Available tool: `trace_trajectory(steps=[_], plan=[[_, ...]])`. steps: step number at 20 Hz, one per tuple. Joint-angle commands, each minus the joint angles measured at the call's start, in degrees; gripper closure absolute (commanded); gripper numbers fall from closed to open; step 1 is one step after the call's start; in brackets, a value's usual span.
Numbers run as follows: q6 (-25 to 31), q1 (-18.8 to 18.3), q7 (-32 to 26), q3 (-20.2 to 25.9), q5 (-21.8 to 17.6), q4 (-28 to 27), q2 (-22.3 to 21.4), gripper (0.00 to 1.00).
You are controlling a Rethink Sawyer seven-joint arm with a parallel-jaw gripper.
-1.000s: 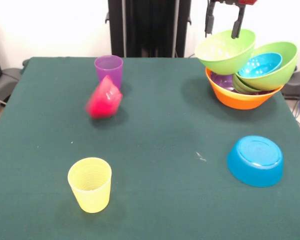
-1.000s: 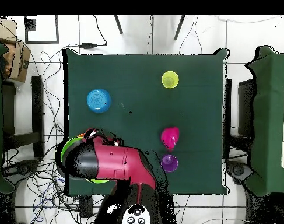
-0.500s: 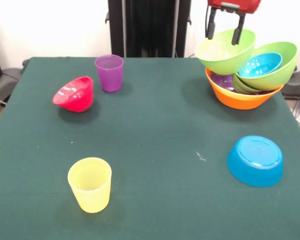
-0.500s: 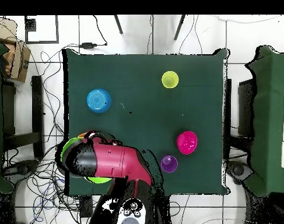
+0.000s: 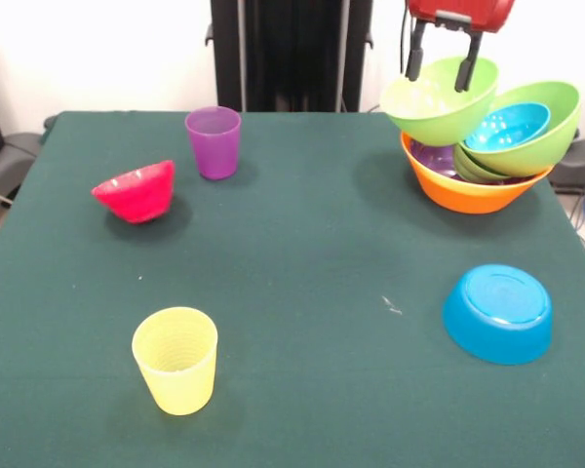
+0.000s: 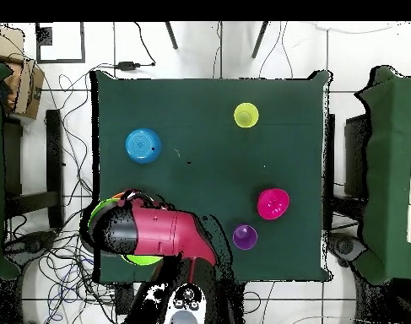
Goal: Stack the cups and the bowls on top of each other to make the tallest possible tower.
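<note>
The tower stands at the table's far right: a large orange bowl (image 5: 468, 195) holding a purple bowl (image 5: 431, 159) and lime green bowls (image 5: 541, 127), one cradling a blue bowl (image 5: 507, 125). Another lime green bowl (image 5: 437, 105) leans tilted on top at the left. My gripper (image 5: 437, 73) hangs open at this bowl's upper rim, its fingers apart. A second blue bowl (image 5: 497, 312) lies upside down at the near right. The pink-red bowl (image 5: 135, 192) rocks tilted at the left, near the purple cup (image 5: 214, 141). The yellow cup (image 5: 175, 359) stands upright at the near left.
In the overhead view the red arm (image 6: 154, 234) covers the tower; the blue bowl (image 6: 143, 145), yellow cup (image 6: 246, 115), pink-red bowl (image 6: 273, 203) and purple cup (image 6: 245, 237) show apart on the green table (image 6: 208, 169). Cables lie on the floor around it.
The pink-red bowl tumbled away from the purple cup towards the table's left side in the front view and is still rocking, tilted. The gripper came down slightly at the top green bowl.
</note>
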Motion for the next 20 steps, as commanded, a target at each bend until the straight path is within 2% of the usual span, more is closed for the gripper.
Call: trace_trajectory(steps=[1,6,12,20], plan=[[1.9,-3.4,5.1,4.3,1.1,-3.8,2.9,0.0],[0.5,-9.2,-0.5,7.2,-0.7,-2.5,2.7,0.0],[0.1,-16.5,-6.2,10.2,-4.1,1.2,-0.7,0.0],[-0.1,-35.0,-18.1,18.0,-9.4,9.1,-7.6,0.0]])
